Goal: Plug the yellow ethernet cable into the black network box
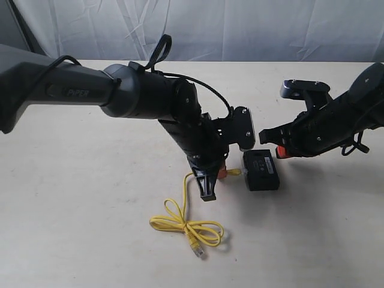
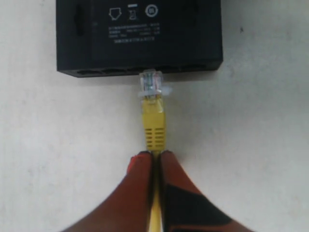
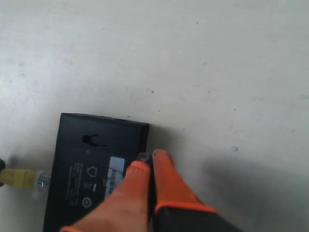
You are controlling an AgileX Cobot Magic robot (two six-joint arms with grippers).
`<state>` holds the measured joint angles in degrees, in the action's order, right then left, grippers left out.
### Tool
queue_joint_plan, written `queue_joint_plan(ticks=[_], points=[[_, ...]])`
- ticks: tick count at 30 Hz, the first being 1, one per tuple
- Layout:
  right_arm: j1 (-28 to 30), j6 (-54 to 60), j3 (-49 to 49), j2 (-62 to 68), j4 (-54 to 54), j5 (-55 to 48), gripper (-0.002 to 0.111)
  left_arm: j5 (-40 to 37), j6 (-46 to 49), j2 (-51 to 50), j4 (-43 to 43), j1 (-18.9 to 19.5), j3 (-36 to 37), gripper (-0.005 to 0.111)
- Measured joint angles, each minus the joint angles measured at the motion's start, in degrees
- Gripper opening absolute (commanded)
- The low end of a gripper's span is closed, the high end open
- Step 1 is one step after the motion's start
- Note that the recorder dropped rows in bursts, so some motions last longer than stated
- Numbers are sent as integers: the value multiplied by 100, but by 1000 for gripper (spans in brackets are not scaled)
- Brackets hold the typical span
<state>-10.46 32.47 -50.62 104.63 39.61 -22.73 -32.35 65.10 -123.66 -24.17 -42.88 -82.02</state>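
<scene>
The yellow ethernet cable (image 2: 153, 128) is pinched just behind its yellow boot by the left pincer (image 2: 154, 157), whose orange fingers are clenched on the cord. Its clear plug (image 2: 150, 83) points straight at the port row of the black network box (image 2: 140, 34), with the tip at the mouth of one port. Most of the plug's body shows outside, so I judge it not yet seated. The rest of the cord lies in loose loops on the desk (image 1: 90, 180), its other plug free. The right pincer (image 3: 147, 162) is clenched on nothing, with its tips at the box's side opposite the ports. Whether they press on the box or hover just over it I cannot tell. The step in hand appears to be the insertion itself. The next move calls for a straight push along the plug's axis, with the box braced from behind so it does not slide away.
</scene>
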Motion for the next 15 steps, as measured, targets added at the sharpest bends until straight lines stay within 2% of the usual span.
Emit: queue_joint_plan(ticks=[15], points=[[0, -227, 0, -65, -147, 0, 0, 190, 0, 0, -52, 0, 0, 0]])
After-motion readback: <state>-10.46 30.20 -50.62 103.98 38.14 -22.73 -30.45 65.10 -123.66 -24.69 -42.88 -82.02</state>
